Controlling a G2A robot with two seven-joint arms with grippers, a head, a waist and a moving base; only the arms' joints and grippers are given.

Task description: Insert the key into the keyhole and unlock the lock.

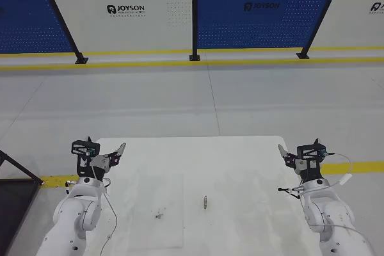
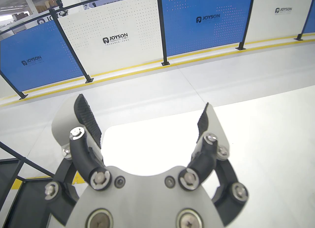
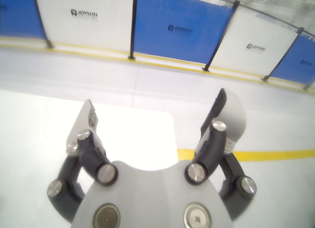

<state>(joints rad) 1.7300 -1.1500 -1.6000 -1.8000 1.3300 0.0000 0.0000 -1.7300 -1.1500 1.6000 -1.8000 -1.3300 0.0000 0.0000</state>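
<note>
L gripper (image 2: pixel 143 102) sits over the 10 o'clock corner of the table (image 1: pixel 243 166), R gripper (image 3: pixel 155 97) over the 2 o'clock corner. Both have fingers spread wide, holding nothing. Lock (image 1: pixel 205 202) stands approx. 6 o'clock of table centre, w/ key (image 1: pixel 159 215) near at its 8 o'clock, not touching.

left tool (image 2: pixel 143 103): fingers spread wide | right tool (image 3: pixel 155 96): fingers spread wide | spacing: tools well apart

Smooth, matt white tabletop (image 1: pixel 243 160), faintly scuffed. Left end effector (image 2: pixel 144 106) and right end effector (image 3: pixel 155 97) in dull brushed metal, glossy screw heads (image 2: pixel 99 179), matt black plastic links (image 2: pixel 81 150); ribbed black pads (image 2: pixel 88 120), rubbery by the look.
</note>
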